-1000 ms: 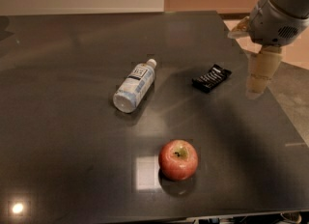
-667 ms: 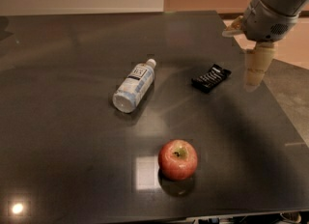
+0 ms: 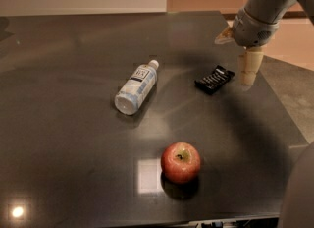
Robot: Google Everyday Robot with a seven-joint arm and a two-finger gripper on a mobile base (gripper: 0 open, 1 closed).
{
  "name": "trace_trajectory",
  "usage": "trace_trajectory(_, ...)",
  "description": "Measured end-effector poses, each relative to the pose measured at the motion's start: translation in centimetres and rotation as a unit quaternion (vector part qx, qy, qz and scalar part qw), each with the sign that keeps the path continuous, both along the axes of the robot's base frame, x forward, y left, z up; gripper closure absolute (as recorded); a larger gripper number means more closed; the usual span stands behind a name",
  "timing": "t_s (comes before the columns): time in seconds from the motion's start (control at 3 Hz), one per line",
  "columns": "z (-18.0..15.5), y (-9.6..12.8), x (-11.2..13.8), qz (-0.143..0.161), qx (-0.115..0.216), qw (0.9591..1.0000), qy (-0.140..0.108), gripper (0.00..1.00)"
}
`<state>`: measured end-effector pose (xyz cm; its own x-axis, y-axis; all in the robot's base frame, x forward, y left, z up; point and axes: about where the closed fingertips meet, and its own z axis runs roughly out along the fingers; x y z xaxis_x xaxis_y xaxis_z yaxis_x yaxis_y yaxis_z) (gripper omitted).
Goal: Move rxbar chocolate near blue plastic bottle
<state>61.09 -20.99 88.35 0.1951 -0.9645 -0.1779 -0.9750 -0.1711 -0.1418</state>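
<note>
The rxbar chocolate (image 3: 214, 79), a small flat black wrapper with white lines, lies on the dark table (image 3: 73, 163) right of centre. The blue plastic bottle (image 3: 136, 87) lies on its side to the left of the bar, with its white cap pointing towards the back. About a bar's length of table separates them. My gripper (image 3: 248, 71) hangs just right of the bar, pointing down, close above the table near its right edge, and holds nothing that I can see.
A red apple (image 3: 181, 161) stands on the table in front of the bar and bottle. The table's right edge (image 3: 282, 109) runs close behind the gripper, with floor beyond. A pale wall lies at the back.
My gripper has moved left and towards the back, closer to the bar's right end. The bar, bottle and apple have not moved.
</note>
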Motion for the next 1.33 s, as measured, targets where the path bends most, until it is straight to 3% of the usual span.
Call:
trace_trajectory(1.0,-6.1,0.4,1.7,0.036,-0.02,0.9979,0.05,0.0)
trace_trajectory(1.33,-6.7,0.6,1.9,0.04,-0.026,0.9972,0.057,0.15)
